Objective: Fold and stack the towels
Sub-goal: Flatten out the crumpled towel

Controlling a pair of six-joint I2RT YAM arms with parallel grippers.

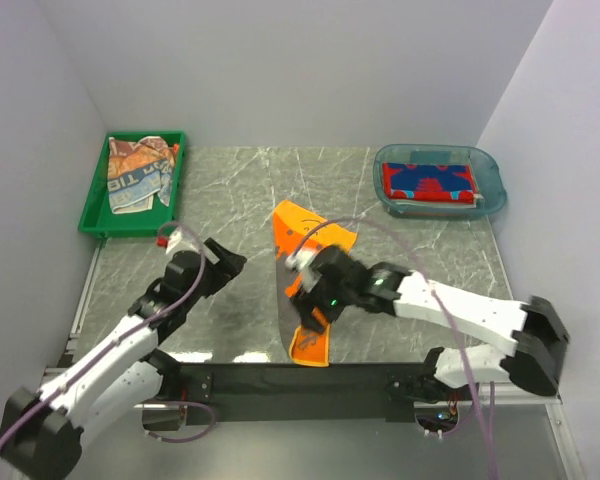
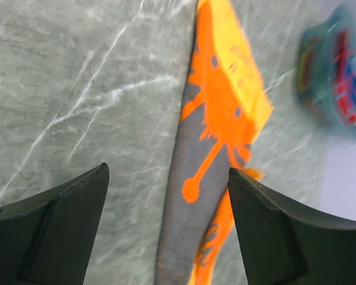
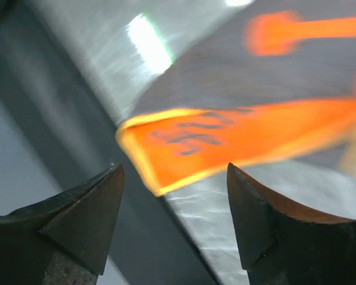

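Observation:
The orange-grey cartoon towel (image 1: 298,262) lies as a long narrow strip down the middle of the table, its near end at the front edge. It also shows in the left wrist view (image 2: 216,119) and the right wrist view (image 3: 225,148). My right gripper (image 1: 308,322) hovers over the strip's near end, open and empty (image 3: 175,219). My left gripper (image 1: 232,262) is to the left of the strip, open and empty, pointing at it (image 2: 166,225). A red towel with blue patterns (image 1: 428,182) lies folded in the blue tub. Crumpled towels (image 1: 138,175) lie in the green tray.
The green tray (image 1: 92,215) stands at the back left and the clear blue tub (image 1: 490,175) at the back right, also seen in the left wrist view (image 2: 335,71). The dark front edge of the table (image 3: 77,148) runs just beside the towel's near corner.

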